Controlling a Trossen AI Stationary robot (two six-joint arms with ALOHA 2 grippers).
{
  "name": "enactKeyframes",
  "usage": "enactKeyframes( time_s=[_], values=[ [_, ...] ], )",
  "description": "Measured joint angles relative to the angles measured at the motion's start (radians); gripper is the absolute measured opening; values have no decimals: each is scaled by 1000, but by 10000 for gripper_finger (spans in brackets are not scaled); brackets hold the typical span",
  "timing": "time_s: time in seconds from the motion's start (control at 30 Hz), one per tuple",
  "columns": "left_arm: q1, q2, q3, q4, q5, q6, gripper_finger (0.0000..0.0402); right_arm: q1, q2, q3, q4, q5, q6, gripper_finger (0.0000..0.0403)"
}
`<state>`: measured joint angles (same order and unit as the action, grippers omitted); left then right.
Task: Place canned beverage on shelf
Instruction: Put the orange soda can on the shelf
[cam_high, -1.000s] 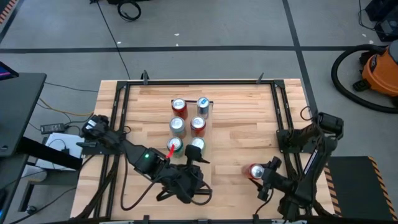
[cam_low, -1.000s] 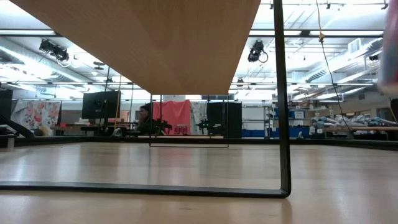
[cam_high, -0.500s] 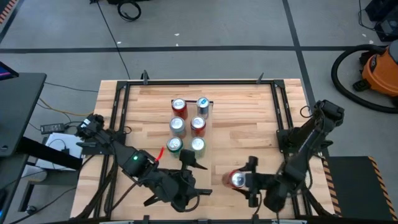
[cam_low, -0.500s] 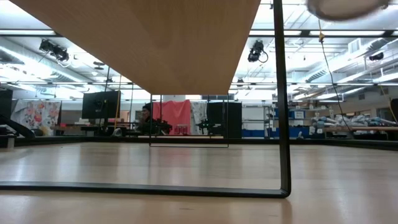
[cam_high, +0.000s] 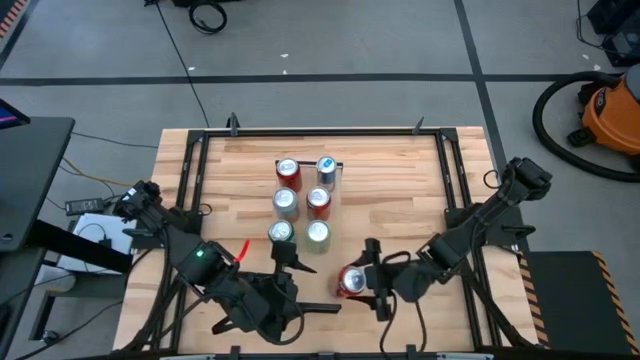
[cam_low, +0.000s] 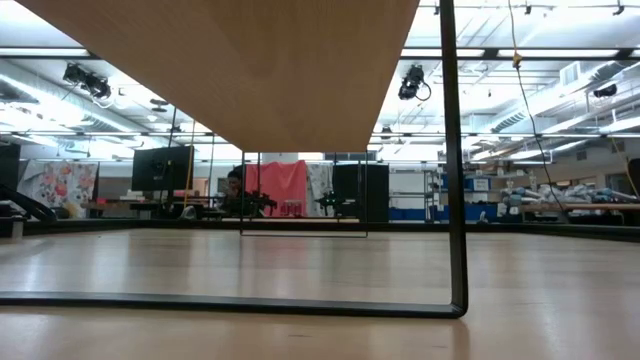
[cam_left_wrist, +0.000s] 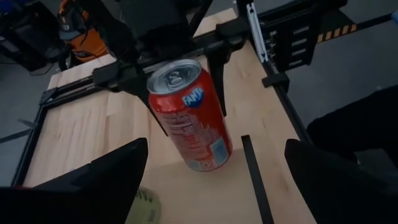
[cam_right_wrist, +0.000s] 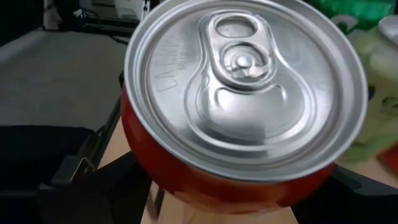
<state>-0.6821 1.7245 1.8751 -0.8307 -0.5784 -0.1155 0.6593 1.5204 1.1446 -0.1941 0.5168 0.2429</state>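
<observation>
A red can (cam_high: 350, 281) is held by my right gripper (cam_high: 366, 281), above the table, beside the near right end of the shelf (cam_high: 322, 265). The shelf is a raised light-wood board; the low view shows its underside (cam_low: 250, 70) and a dark leg (cam_low: 457, 160). Several cans (cam_high: 301, 201) stand upright on it in two rows. My left gripper (cam_high: 305, 287) is wide open and empty at the shelf's near end, facing the red can (cam_left_wrist: 186, 112). Its fingers (cam_left_wrist: 93, 180) show on both sides of its wrist view. My right gripper pinches the red can's side wall (cam_left_wrist: 212, 93) between its two fingers, just below the top rim (cam_right_wrist: 242, 93). The fingers come about level from the table's right, one on each side. The can is lifted clear and stands nearly upright, slightly tilted, top up.
A dark metal frame (cam_high: 320, 132) runs around the plank tabletop. Bare wood lies right of the shelf (cam_high: 400, 200). An orange vacuum (cam_high: 610, 110) stands on the floor at the far right. A person sits far off in the room (cam_low: 233, 190).
My right gripper has carried the red can from the table's near right toward the left, up to the shelf's near end, lifting it out of the low view. My left gripper has drawn back toward the near edge.
</observation>
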Motion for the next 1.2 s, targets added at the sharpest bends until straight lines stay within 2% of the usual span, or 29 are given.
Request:
enactKeyframes(
  time_s=[0.33, 0.7, 0.87, 1.2],
  values=[
    [7, 0, 0, -35, -7, -58, 391, -112, 41, 0, 91, -160, -82, 315],
    [6, 0, 0, -41, -28, -80, 391, -147, 58, 5, 124, -165, -81, 315],
    [11, 1, 0, -42, -30, -84, 391, -141, 104, 79, 77, -153, -84, 315],
    [12, 2, -1, -80, -34, -110, 391, -138, 226, 282, -185, -114, -48, 315]
  ],
)
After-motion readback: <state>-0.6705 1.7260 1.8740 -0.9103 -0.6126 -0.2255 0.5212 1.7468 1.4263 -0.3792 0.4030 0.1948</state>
